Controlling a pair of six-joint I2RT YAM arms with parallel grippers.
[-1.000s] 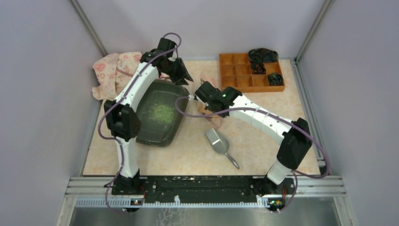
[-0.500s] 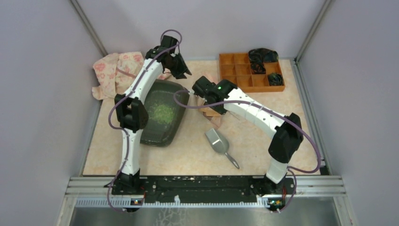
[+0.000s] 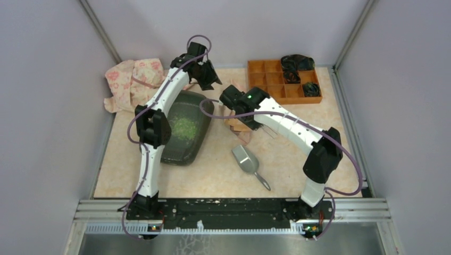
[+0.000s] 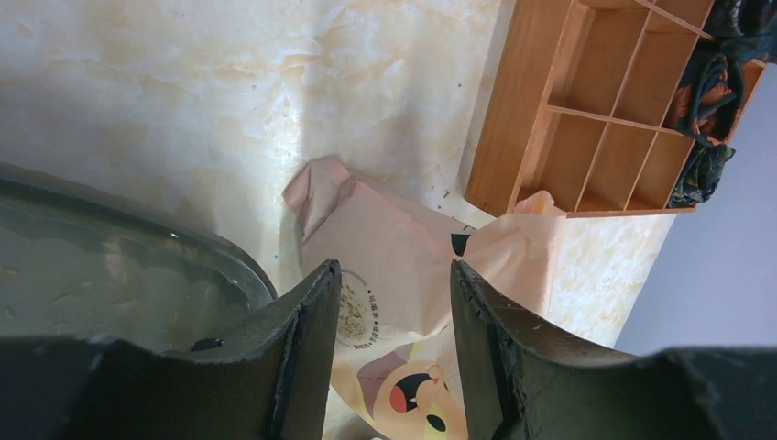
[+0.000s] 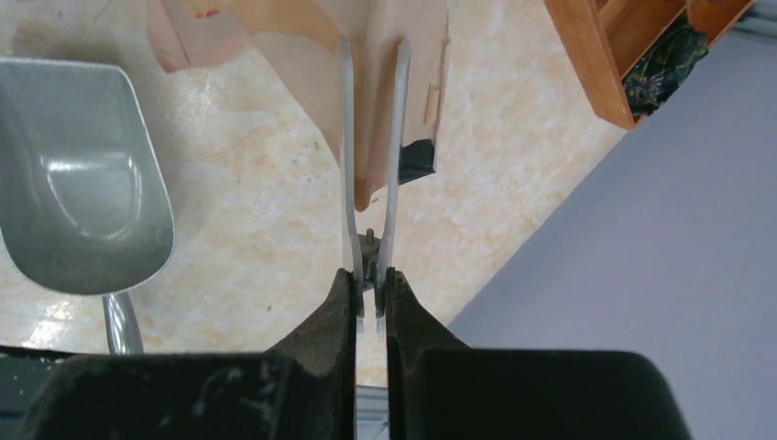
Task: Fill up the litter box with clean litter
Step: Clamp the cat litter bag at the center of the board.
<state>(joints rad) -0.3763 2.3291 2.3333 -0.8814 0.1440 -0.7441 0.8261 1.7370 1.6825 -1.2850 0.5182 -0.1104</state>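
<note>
**1. Material.** The clean litter (image 3: pixel 185 127) is loose, light granules. I judge that it cannot be pinched and will roll and scatter, so I must move it by its carrier. A thin green patch lies in the middle of the litter box (image 3: pixel 178 158), which sits on the left half of the table with its long side running near to far. The patch covers only part of the floor, so I judge the fill unfinished.

**2. Carrier.** The bag (image 4: pixel 394 247) lies just off the box's far right corner, toward the table's centre. It looks soft and creased, and I expect it to sag and fold under load. I would take it by a top corner or a gathered edge, not by the flat panel. The scoop (image 3: pixel 245 158) is stiff metal and lies nearer the near edge than the bag; I would hold it by the handle.

**3. Left gripper** (image 4: pixel 389 353). The jaws are parted with nothing between them. It hangs over the bag beside the box's far rim and appears to touch neither.

**4. Right gripper** (image 5: pixel 371 302). The jaws are closed on metal tongs (image 5: pixel 346 156), whose two thin blades reach a folded edge of the bag. I cannot tell whether the blades actually pinch the bag.
</note>
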